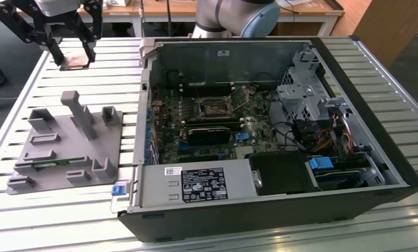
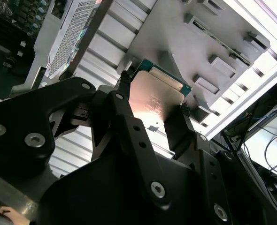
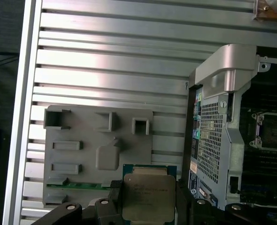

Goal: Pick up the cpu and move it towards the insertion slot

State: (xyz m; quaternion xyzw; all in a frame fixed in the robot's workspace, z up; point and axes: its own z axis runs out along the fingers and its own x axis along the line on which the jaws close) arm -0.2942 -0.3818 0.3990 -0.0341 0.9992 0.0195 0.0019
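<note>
The cpu (image 3: 147, 197) is clamped between the two black fingers of the gripper (image 1: 74, 56), one finger on each of two opposite edges, and is held clear of the slatted metal table (image 1: 89, 84). In the exterior view the gripper hangs at about 10 o'clock in the scene, above the table and just beyond the far edge of the grey parts fixture (image 1: 62, 144), with the chip showing as a small tan square between the fingertips. In the first wrist view the silvery top of the cpu and its green rim face the camera, with the grey fixture directly behind it. A long green circuit strip (image 3: 77, 185) lies in a recess of that fixture. In the second wrist view the cpu (image 2: 155, 96) appears as a shiny plate seated between the fingers (image 2: 124, 86). The insertion slot (image 1: 214, 107) is a dark square socket with a metal frame on the motherboard inside the open computer case (image 1: 376, 152); from the gripper it lies toward 4 o'clock in the exterior view and well apart from the cpu. The same socket shows in the first wrist view (image 3: 273, 132), beyond the silver case wall (image 3: 223, 75).
</note>
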